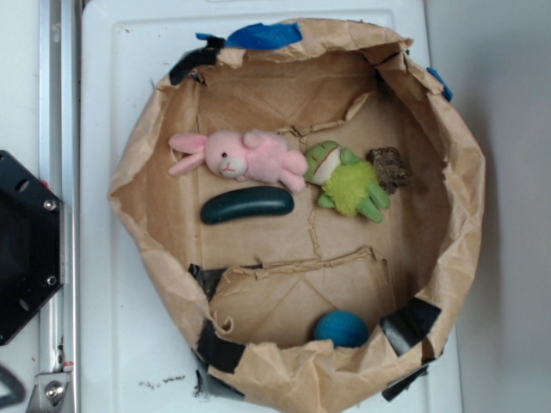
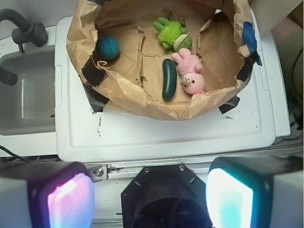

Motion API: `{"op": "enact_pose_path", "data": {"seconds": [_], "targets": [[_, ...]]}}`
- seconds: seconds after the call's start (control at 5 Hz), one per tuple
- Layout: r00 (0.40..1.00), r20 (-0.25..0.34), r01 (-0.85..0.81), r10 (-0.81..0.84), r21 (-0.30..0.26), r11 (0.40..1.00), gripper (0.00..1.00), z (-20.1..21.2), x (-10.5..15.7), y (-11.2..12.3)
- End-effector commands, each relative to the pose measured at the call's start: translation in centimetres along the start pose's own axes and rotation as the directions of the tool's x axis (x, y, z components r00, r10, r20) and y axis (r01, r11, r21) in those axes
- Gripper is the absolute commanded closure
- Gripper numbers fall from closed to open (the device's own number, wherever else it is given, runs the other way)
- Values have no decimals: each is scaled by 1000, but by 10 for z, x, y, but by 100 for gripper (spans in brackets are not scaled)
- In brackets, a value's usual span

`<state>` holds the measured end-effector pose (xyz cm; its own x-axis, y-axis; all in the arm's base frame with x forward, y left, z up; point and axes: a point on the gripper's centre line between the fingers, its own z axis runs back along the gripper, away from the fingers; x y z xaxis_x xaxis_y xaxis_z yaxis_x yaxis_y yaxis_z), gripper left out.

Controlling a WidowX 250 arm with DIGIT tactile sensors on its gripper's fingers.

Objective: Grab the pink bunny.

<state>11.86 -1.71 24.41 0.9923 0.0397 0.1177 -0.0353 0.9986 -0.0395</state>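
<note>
Gripper (image 2: 149,194) nearest wrist camera: pads spread wide, empty, well short of paper bag (image 1: 456,232). Pink bunny (image 1: 245,157) lies inside bag, just above dark green cucumber (image 1: 247,205), feet touching green plush (image 1: 349,182). Likely light, soft, compressible; pinch across torso. No legible writing.

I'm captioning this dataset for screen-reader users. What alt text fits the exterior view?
A pink bunny lies on its side in a brown paper-lined bin, next to a green plush toy and above a dark green cucumber-shaped toy. A blue ball sits near the bin's lower wall; no jaws are visible.
</note>
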Motion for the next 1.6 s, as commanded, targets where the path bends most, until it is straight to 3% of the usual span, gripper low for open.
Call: {"op": "enact_pose_path", "data": {"seconds": [0.0, 0.2, 0.4, 0.8, 1.0, 1.4], "targets": [[1000, 0, 0, 0, 0, 1000, 0, 0, 0, 0], [999, 52, 9, -8, -16, 1000, 0, -6, 33, 13], [992, 76, 102, -102, 7, 995, 0, -14, 57, 23], [957, 85, 277, -276, 0, 961, 0, -33, 87, 34], [932, 69, 355, -355, 10, 935, 0, -73, 102, 46], [924, 56, 381, -379, -42, 924, 0, -132, 100, 65]]}}
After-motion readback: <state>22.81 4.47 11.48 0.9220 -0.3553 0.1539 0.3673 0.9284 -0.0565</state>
